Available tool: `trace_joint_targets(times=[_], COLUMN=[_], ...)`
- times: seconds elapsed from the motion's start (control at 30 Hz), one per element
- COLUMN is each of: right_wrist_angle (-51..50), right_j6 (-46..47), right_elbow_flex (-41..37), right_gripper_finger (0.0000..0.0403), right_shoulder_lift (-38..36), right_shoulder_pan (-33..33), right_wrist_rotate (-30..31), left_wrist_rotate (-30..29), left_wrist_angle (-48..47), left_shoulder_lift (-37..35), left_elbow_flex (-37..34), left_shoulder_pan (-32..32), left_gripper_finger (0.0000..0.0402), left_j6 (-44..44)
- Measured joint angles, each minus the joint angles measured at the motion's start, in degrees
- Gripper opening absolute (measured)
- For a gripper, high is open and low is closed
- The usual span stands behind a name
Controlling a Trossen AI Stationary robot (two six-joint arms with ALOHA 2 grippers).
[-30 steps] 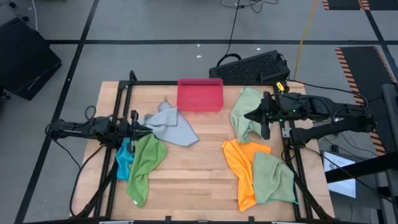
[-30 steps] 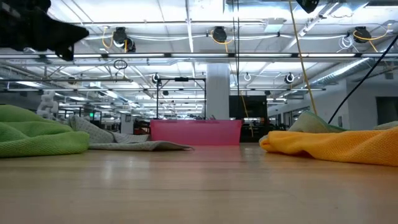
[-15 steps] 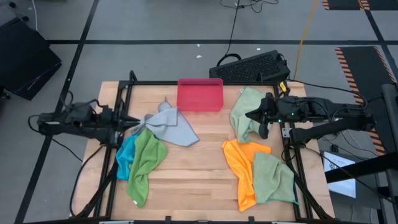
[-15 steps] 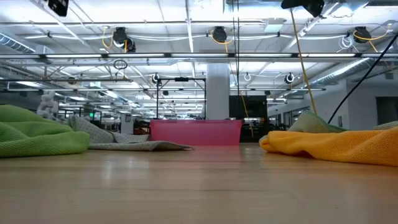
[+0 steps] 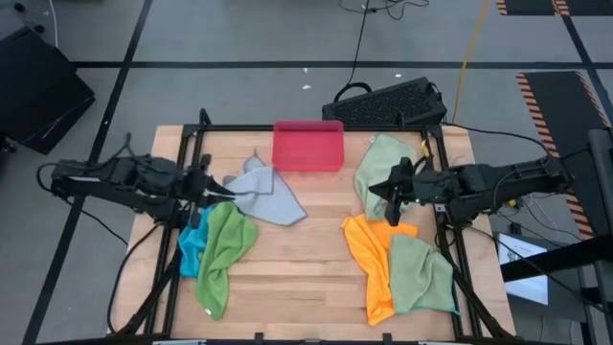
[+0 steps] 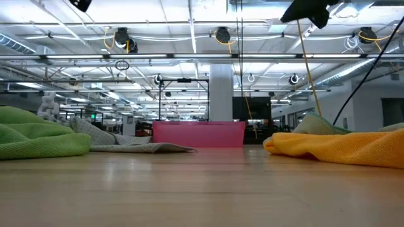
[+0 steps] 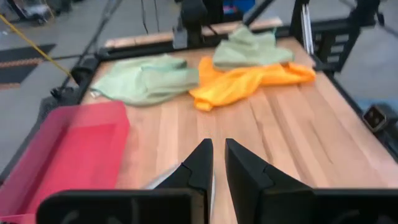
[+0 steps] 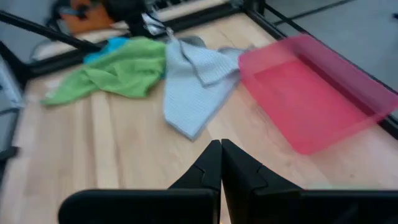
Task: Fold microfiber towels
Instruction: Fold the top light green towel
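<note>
Several microfiber towels lie crumpled on the wooden table. On the left are a light grey one (image 5: 263, 195), a blue one (image 5: 192, 243) and a bright green one (image 5: 225, 251). On the right are a pale green one (image 5: 376, 171), an orange one (image 5: 369, 257) and a green one (image 5: 421, 273). My left gripper (image 5: 222, 189) hangs above the grey towel's left corner. Its fingers (image 7: 200, 167) stand almost together with nothing between them. My right gripper (image 5: 378, 188) is shut and empty in the air over the pale green towel.
A pink-red tray (image 5: 308, 146) stands at the table's far edge, in the middle. Bare wood (image 5: 306, 259) lies between the two towel heaps. Black frame rails (image 5: 182, 153) run along the table's left and right sides. A black case with a handle lies on the floor beyond the table.
My left gripper has risen well clear of the table by the grey towel's left corner. My right gripper has sunk slightly and swung toward the table's middle and near side. No towel has moved.
</note>
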Motion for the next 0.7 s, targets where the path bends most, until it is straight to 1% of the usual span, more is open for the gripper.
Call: trace_joint_targets(times=[0.17,0.3,0.43,0.57,0.7], right_wrist_angle=[0.2,0.29,0.12,-0.67,-6.77], right_j6=[4.58,7.81,11.39,13.8,19.06], right_elbow_flex=[-1.7,-1.74,-1.74,-1.74,-1.76], right_gripper_finger=[0.0,0.0,0.0003,0.0031,0.0079], right_shoulder_lift=[4.09,8.95,14.89,20.91,25.01], right_shoulder_pan=[5.05,9.56,13.38,16.74,19.08], right_wrist_rotate=[6.3,10.11,12.1,12.63,16.68], left_wrist_rotate=[-0.91,-4.87,-9.54,-13.57,-16.34], left_wrist_angle=[0.4,1.13,2.93,6.28,9.64], left_shoulder_lift=[4.86,8.73,12.58,16.44,20.36], left_elbow_flex=[0.02,0.02,0.02,-0.79,-1.82], left_shoulder_pan=[-3.31,-7.76,-12.45,-16.65,-19.63], left_gripper_finger=[0.0047,0.0047,0.0047,0.0047,0.0047], left_j6=[-2.25,-3.54,-5.66,-6.64,-8.09])
